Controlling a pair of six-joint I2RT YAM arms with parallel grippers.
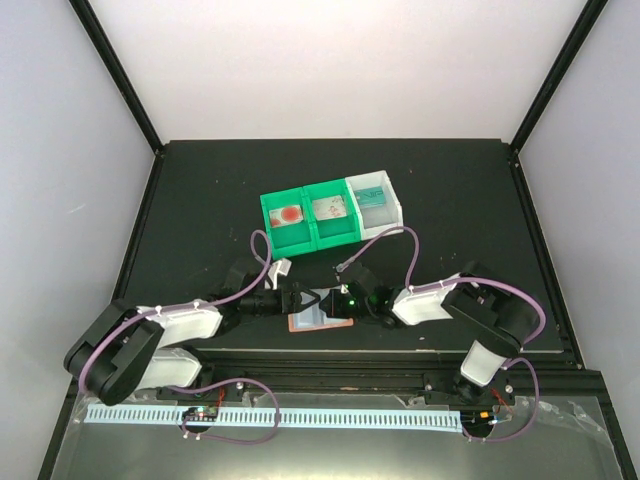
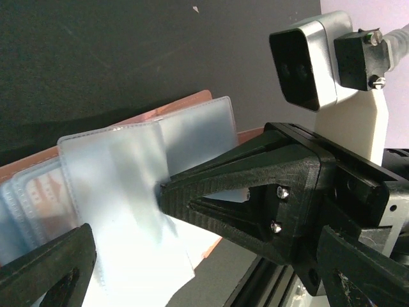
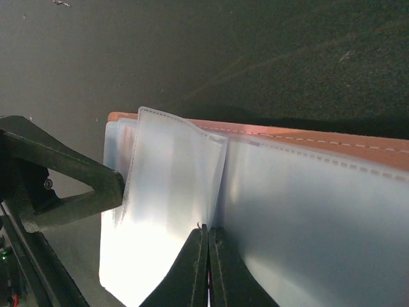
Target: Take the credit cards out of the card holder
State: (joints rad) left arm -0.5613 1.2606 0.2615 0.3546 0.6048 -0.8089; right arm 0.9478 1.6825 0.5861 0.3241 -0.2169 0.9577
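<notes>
At the near edge of the dark bench [image 1: 200, 200], low in the overhead frame, the open card holder [image 1: 318, 322] lies between the left claw [image 1: 300, 300] and the right claw [image 1: 328, 300], which meet just above it. Higher up, at centre, three credit cards [image 1: 290, 214] already sit one to a compartment in the green-and-white trays [image 1: 309, 218].

From the left wrist, that arm's jaws stand wide apart at the lower corners of the frame, gripping nothing. They flank an upturned pale blue pocket leaf [image 2: 121, 179], and the right claw's tip presses in at its middle. A side pocket [image 2: 35, 192] at lower left shows reddish print, possibly a card inside, but it is too blurred to tell.

From the right wrist, the fingers are together at bottom centre, pinched on the foot of the upturned leaf. The task looks mostly done. What seems left is to check the other pockets and draw out any card found there.
</notes>
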